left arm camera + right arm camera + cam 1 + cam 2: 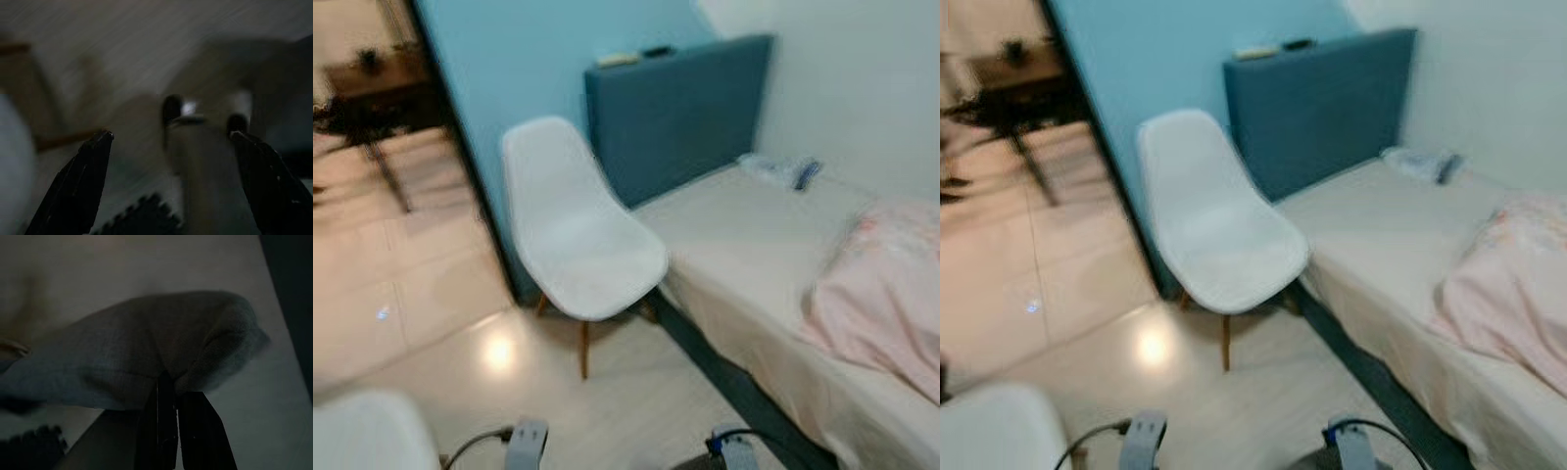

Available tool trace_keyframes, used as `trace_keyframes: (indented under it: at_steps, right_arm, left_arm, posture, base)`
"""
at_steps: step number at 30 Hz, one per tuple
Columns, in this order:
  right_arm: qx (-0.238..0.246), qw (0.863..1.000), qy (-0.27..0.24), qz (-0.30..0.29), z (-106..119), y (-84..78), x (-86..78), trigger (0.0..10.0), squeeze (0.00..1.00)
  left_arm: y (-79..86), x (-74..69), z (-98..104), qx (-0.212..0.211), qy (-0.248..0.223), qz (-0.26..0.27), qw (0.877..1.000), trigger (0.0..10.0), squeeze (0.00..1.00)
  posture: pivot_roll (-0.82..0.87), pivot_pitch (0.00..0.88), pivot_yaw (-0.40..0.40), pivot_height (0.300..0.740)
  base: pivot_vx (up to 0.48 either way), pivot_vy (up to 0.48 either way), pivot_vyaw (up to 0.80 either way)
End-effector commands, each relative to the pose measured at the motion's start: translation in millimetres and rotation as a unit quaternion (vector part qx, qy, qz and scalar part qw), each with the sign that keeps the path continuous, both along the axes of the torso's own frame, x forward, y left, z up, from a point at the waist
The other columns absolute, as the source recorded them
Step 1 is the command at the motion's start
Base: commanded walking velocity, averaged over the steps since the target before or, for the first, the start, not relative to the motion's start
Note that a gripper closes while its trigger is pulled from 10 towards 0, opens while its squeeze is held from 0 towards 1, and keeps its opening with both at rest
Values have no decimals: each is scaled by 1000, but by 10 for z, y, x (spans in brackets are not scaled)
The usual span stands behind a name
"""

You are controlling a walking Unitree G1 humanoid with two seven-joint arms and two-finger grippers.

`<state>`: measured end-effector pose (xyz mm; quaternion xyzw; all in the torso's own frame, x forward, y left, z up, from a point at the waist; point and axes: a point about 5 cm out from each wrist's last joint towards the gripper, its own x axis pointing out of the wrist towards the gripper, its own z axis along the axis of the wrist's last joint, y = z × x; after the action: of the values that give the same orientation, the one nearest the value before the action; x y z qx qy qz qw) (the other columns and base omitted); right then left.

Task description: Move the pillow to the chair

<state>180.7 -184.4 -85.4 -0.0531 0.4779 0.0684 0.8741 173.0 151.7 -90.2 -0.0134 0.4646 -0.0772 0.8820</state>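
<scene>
Right claw (178, 396) pinches a soft grey knit-textured pillow (146, 352); left claw (171, 142) spread; smooth moulded white chair (578, 230) beyond.

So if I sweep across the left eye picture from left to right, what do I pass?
Dark wooden table through the doorway → white chair → blue headboard → small bundle at the head of the bed → pink blanket.
</scene>
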Motion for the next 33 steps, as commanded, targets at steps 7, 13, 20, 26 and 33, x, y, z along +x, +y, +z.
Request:
trace_keyframes:
  at_steps: [7,13,20,26,33]
  right_arm:
    - [-22,1000,5,3,-17,-58,-48,10000,0]
    - [-24,1000,3,0,-13,-63,-41,10000,0]
    - [-6,1000,-12,-13,28,-11,57,10000,0]
    - [-4,1000,-14,-17,40,-18,81,10000,0]
    - [-5,1000,-16,-5,50,40,118,10000,0]
  left_arm:
    - [-18,-72,-33,4,10,-2,1000,10000,0]
    - [-34,-79,-36,-16,15,5,1000,10000,0]
    - [-21,-56,-28,-30,23,16,999,10000,0]
    - [-10,-50,-26,-33,24,23,999,10000,0]
    - [16,17,4,-34,16,25,999,10000,0]
  posture:
    - [23,0,-2,740]
    - [25,0,-4,740]
    - [16,0,9,740]
    - [14,0,15,740]
    - [26,0,12,740]
  base:
    - [0,0,654]
    - [0,0,655]
    - [0,-232,0]
    - [0,-480,0]
    - [0,-480,0]
